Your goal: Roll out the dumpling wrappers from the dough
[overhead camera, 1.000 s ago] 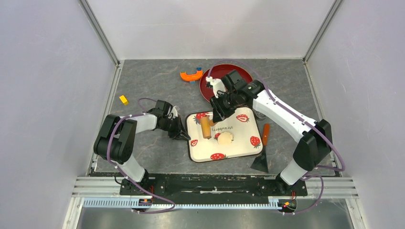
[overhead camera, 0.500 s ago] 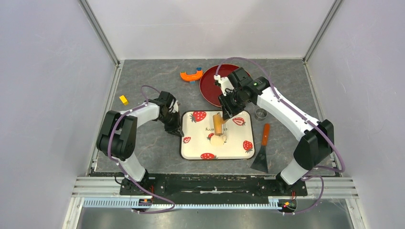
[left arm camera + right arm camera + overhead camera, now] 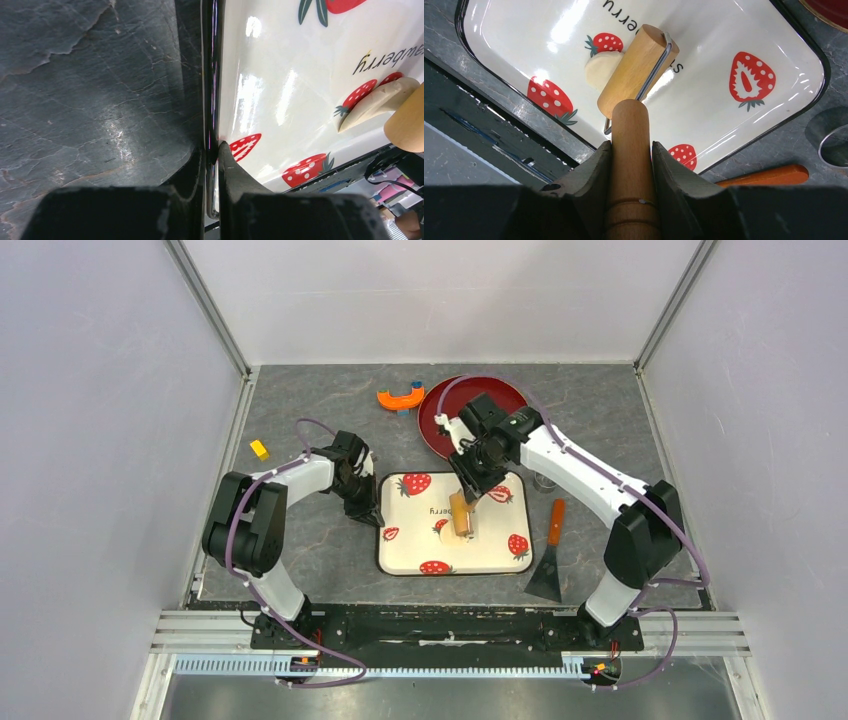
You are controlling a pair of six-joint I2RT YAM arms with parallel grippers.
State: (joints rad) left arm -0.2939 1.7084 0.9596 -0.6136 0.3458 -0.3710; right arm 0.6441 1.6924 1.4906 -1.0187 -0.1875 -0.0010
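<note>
Two grippers, both busy. The left gripper [image 3: 212,150] is pinching the left rim of the tray [image 3: 415,545], its fingers nearly together with only that thin black edge between them. The right gripper [image 3: 630,150] is clamping tight around the wooden handle [image 3: 631,175] of the one roller [image 3: 462,515].

The roller's tan cylinder [image 3: 636,65] is lying mid-tray. Its long axis is running roughly near to far with a slight tilt, and the handle is rising toward the far side. One pale piece of dough [image 3: 600,70] is sitting under it, peeking out on the cylinder's left beside a printed strawberry.

Moving outward:
- One red plate [image 3: 440,430] is sitting just beyond the tray.
- One orange curved piece [image 3: 400,398] is lying left of the plate.
- One yellow block [image 3: 259,449] is lying far left.
- One scraper [image 3: 551,555] is lying right of the tray.

Everything is resting on a dark grey, stone-patterned mat [image 3: 320,420], with pale walls closing in on three sides.
</note>
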